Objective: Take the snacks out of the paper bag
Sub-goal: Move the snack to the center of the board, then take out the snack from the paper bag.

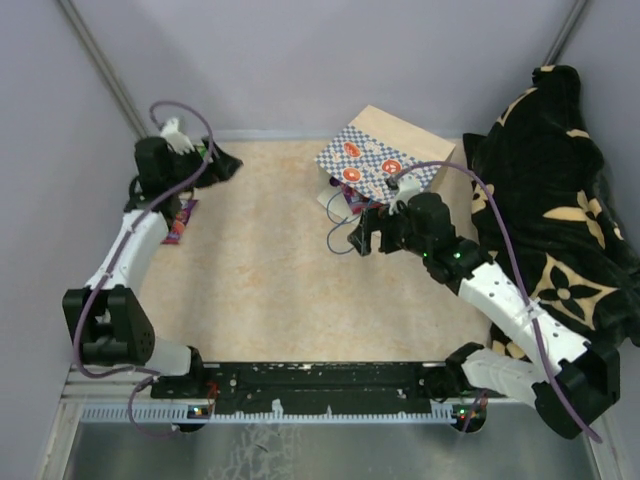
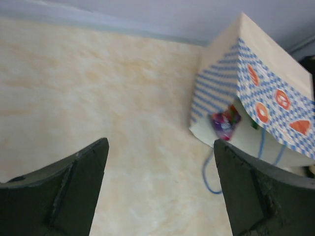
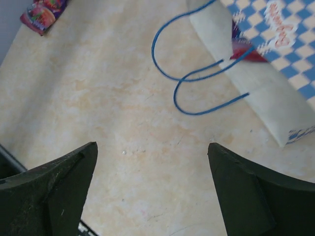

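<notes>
The paper bag (image 1: pixel 390 150) lies on its side at the back of the table, mouth toward the front left, blue cord handles (image 3: pixel 197 73) trailing out. Purple and red snacks (image 1: pixel 347 200) show in its mouth, also seen in the left wrist view (image 2: pixel 225 120) and the right wrist view (image 3: pixel 243 49). Two snack packets lie on the table at the far left, one likewise in the right wrist view (image 3: pixel 42 12). My right gripper (image 1: pixel 362 238) hovers open just in front of the bag's mouth, empty (image 3: pixel 152 147). At the back left, my left gripper (image 1: pixel 222 165) is open and empty (image 2: pixel 160 147), facing the bag (image 2: pixel 256 83).
A black-and-tan blanket (image 1: pixel 560 200) is heaped along the right side, beside the bag and the right arm. Grey walls close in the back and left. A black rail (image 1: pixel 320 380) runs along the near edge.
</notes>
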{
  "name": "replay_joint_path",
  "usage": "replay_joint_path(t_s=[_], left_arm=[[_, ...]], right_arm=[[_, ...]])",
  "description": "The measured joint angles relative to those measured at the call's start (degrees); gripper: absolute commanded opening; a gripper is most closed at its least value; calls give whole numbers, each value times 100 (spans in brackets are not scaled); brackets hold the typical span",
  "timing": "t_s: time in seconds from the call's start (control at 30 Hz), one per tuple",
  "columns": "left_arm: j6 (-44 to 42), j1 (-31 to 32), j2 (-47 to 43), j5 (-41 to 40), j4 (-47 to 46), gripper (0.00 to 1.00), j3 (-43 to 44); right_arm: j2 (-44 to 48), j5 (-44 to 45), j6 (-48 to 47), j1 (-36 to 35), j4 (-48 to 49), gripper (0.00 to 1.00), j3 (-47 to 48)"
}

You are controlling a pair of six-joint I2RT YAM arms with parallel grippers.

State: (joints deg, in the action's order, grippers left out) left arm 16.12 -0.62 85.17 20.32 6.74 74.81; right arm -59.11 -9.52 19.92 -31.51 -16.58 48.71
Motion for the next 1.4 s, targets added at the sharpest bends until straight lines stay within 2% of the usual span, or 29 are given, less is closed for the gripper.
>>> replay_joint_path(t_s=[0.1, 0.23, 0.33, 0.5, 0.6, 0.63, 0.67, 0.8, 0.87, 0.93, 1.13, 1.4], left_arm=[[852, 348, -376, 660, -997, 92, -1692], [1609, 879, -376, 1069, -1561, 91, -3036], [2120, 1204, -396, 1108, -2194, 88, -3598], [2424, 1609, -396, 1082, -2813, 87, -3880], [2542, 1665, -396, 1073, -3209, 87, -4153], [2594, 1665, -385, 1073, -3296, 86, -4251], [2636, 1665, -356, 1073, -3368, 86, -4319], [2815, 1687, -131, 1078, -3729, 85, -4393], [2889, 1720, -35, 1073, -3930, 85, -4393], [2935, 1770, 66, 1049, -4144, 85, -4389], [3198, 1910, 719, 973, -4693, 82, -4146], [3703, 2312, 2166, 964, -5254, 81, -2949]], right_arm=[[-358, 481, -306, -122, 11, 86, 514], [-1436, 955, -761, -313, -31, 86, 1539], [-2057, 1228, -1003, -564, -46, 83, 1937], [-3150, 1484, -1244, -767, -273, 67, 2625], [-3530, 1478, -1274, -776, -387, 61, 2833], [-3628, 1471, -1272, -776, -424, 55, 2896], [-3748, 1449, -1268, -776, -446, 48, 2973], [-4109, 1364, -1233, -776, -468, 35, 3169], [-4236, 1287, -1180, -776, -476, 25, 3204], [-4293, 1226, -1128, -776, -509, 2, 3204], [-4288, 1130, -960, -776, -544, 0, 3209], [-3541, 1309, -857, -765, -632, 0, 3241]])
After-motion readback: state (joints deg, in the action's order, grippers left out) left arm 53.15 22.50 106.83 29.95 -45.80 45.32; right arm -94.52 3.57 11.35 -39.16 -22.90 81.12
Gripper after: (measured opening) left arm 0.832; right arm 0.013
